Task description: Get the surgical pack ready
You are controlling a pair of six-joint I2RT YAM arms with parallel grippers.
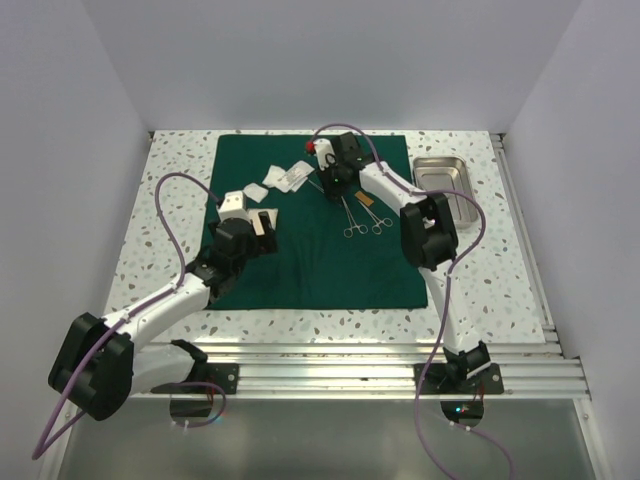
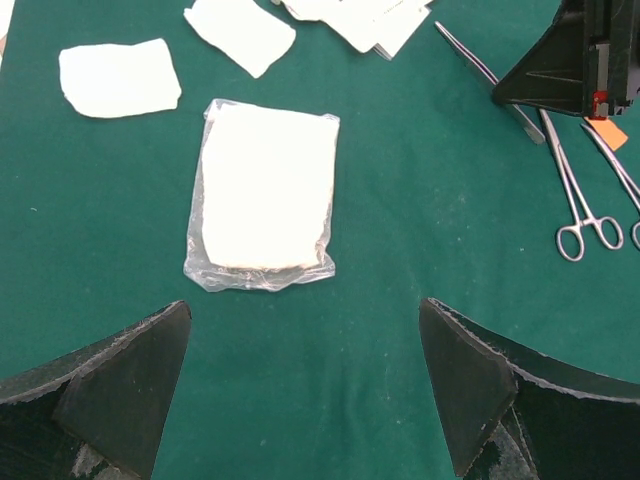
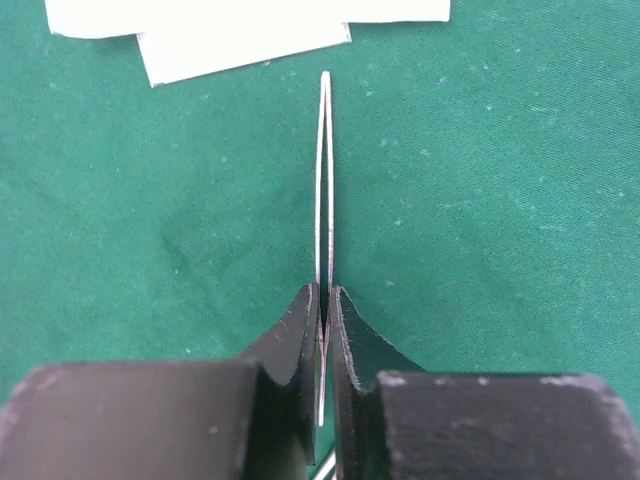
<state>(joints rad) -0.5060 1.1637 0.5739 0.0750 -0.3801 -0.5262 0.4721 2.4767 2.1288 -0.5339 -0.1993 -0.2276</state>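
Forceps (image 3: 325, 180): thin steel, seen edge-on, pinched between the right gripper (image 3: 325, 297) fingers over the far middle of the green drape (image 1: 300, 270), near white packets (image 3: 240, 45). Likely light, stiff and slick, so grip the flat sides mid-length or it may twist. Left gripper (image 2: 305, 380) is spread wide, hovering by bagged gauze (image 2: 265, 195). Steel tray (image 1: 443, 160) sits right, off the drape.

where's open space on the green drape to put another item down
The near strip of the drape, between the ring-handled instruments and its near edge, is bare. So is the far-left corner beyond the gauze pads. The middle is crowded: gauze, instruments, the left gripper, and the right gripper pinching forceps.
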